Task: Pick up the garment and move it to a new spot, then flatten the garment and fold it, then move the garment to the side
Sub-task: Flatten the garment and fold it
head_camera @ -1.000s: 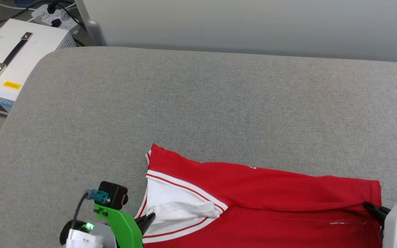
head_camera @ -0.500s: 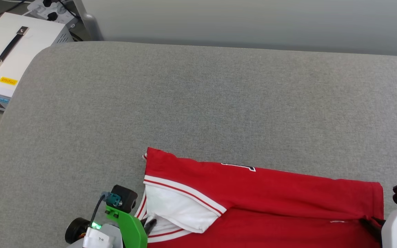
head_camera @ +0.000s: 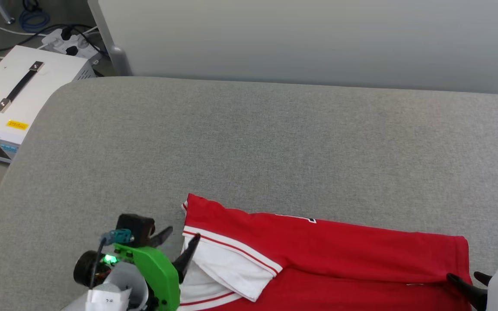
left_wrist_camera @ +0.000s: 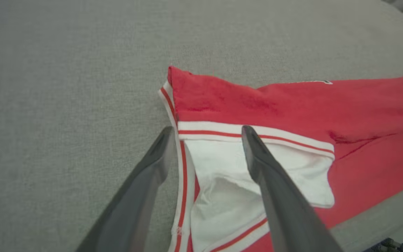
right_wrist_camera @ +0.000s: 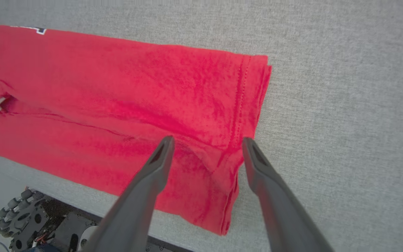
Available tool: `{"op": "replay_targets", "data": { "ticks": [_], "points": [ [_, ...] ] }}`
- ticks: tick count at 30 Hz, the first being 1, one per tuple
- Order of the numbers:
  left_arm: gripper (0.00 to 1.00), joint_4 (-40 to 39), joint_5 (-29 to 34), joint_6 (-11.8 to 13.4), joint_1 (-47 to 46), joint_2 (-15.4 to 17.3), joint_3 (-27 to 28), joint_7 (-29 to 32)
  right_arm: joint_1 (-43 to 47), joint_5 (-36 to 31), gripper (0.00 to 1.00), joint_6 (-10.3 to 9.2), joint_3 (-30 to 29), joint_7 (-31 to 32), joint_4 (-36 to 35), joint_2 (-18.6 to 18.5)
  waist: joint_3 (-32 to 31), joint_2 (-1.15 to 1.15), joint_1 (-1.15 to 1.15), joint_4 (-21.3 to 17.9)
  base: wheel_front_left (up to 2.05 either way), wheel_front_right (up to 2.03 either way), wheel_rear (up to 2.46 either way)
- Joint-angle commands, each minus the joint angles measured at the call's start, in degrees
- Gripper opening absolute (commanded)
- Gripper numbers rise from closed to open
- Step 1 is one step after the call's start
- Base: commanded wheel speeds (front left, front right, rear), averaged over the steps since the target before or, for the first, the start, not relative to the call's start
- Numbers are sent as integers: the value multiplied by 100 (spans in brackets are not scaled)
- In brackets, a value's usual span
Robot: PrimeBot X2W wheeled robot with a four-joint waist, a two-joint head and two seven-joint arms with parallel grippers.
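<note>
- Jaws on both arms stand spread wide and pinch nothing. We note the left jaws at the sleeve end of the garment and the right jaws at its hem end.
- Garment is folded into a long red band. It lies on the grey tabletop along the near edge, close before the robot.
- Long axis runs left to right across the head view, with the right end a little nearer the robot.
- White sleeve with striped trim points to the robot's left. Stitched hem points to its right.
- Left wrist view: one of the left fingers hangs over bare tabletop just beside the striped trim, the other over the white sleeve. Neither touches the cloth.
- Right wrist view: one of the right fingers is over red cloth, the other at the hem's edge.
- Black-and-white lettering shows as a sliver at the band's far edge.
- One second ago both pairs were pressed together on the cloth, left on the sleeve and right near the hem. Both have since let go and opened.
- Sleeve was bunched at the left grip then. It now lies flatter, with the trim spread out.
- White box off the tabletop's left corner sits differently in the picture. We put that down to the head camera moving.
- Garment's spot on the tabletop looks about unchanged.
</note>
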Motion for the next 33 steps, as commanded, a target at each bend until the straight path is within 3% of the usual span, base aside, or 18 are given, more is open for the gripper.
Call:
{"op": "replay_targets", "data": {
  "ticks": [1, 8, 17, 24, 33],
  "points": [
    [100, -75, 119, 107, -30, -21, 147, -294, 95, 30, 100, -3, -133, 119, -72, 131, -73, 0, 0, -24, 0, 0, 0],
    [100, -294, 568, 369, -19, -96, 527, -1436, 145, -543, 100, -3, -1064, 749, -211, 898, -49, 0, 0, -43, 0, 0, 0],
    [100, -424, 1348, 428, 185, -316, 1116, -1677, -199, -1189, 100, -3, -2040, 1172, -3, 1849, 279, 0, 0, 4, 0, 0, 0],
    [100, -370, 1971, 262, 484, -640, 1610, -1680, -463, -1382, 100, -3, -2309, 1242, 419, 2111, 549, 0, 0, 76, 0, 0, 0],
    [100, -118, 2384, -110, 720, -1012, 2112, -1681, -516, -1260, 100, -3, -1982, 1227, 850, 2224, 657, 0, 0, 117, 0, 0, 0]
  ]
}}
